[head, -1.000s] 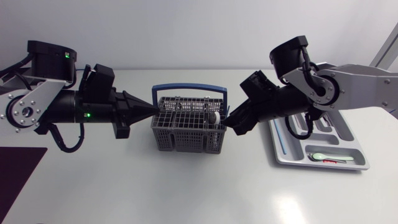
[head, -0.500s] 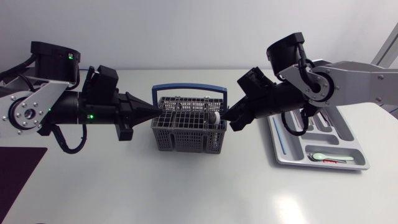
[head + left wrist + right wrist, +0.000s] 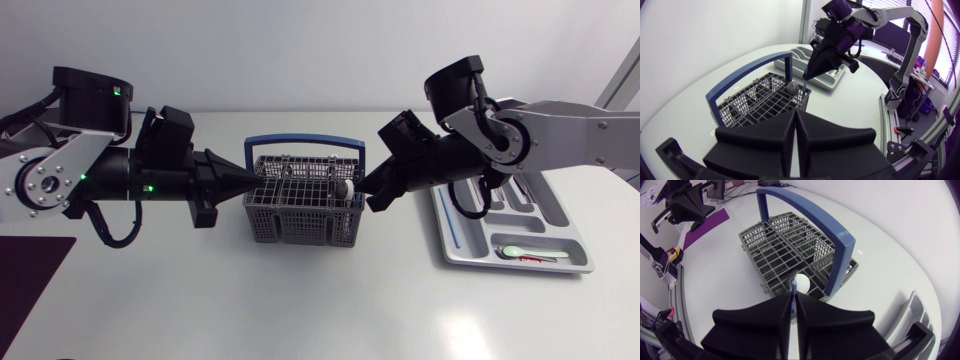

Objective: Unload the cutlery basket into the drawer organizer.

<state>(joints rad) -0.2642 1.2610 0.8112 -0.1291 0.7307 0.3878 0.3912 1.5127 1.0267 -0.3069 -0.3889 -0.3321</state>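
Observation:
A grey wire cutlery basket (image 3: 300,215) with a blue carry handle (image 3: 305,142) stands mid-table. At its right corner a utensil with a rounded head (image 3: 341,187) and, beside it, a thin light-blue stick stand up. My right gripper (image 3: 362,196) is shut on that stick, which shows between its fingers in the right wrist view. My left gripper (image 3: 246,180) is shut, its tip at the basket's left rim (image 3: 765,107); whether it pinches the wire is unclear. The grey drawer organizer (image 3: 446,255) lies to the right, under my right arm.
In the organizer lie a pale green spoon (image 3: 512,250), a small red piece (image 3: 530,259), a thin blue stick (image 3: 452,225) and dark cutlery (image 3: 497,200). A purple mat (image 3: 30,275) lies at the front left corner.
My right gripper's fingers have come together on the light-blue stick, and that arm has edged slightly left and away. The left arm has barely shifted.

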